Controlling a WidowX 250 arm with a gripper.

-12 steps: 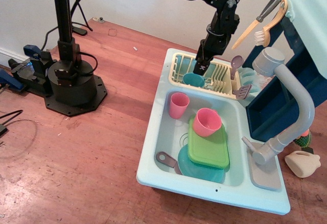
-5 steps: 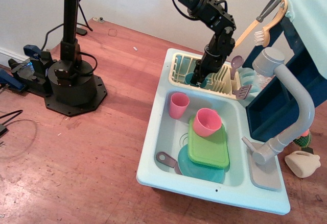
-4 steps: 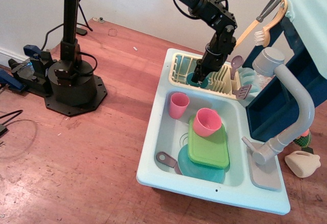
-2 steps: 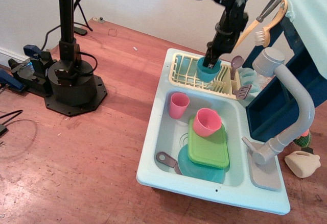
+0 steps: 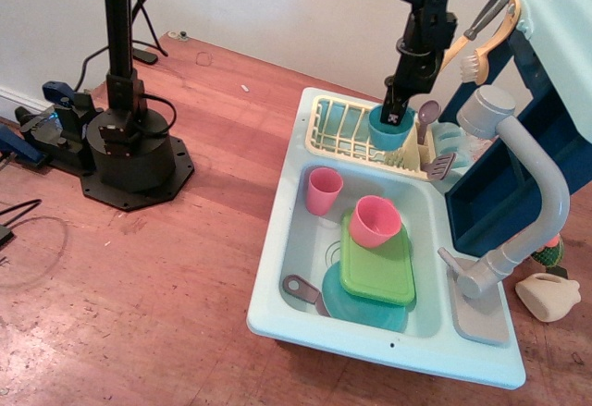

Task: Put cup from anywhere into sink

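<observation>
Lifted rightward: cup (image 5: 388, 132) above rack (image 5: 344, 129) | upright, mouth up | tool (image 5: 396, 115) clamped on rim

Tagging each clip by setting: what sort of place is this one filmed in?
Most likely a robot lab or test room, not a real kitchen: a toy sink sits on a reddish wooden floor, with a black arm base and loose cables beside it. The end effector holds a teal cup.

Robot lab: toy sink (image 5: 287, 267), arm mount (image 5: 125, 152)
</observation>
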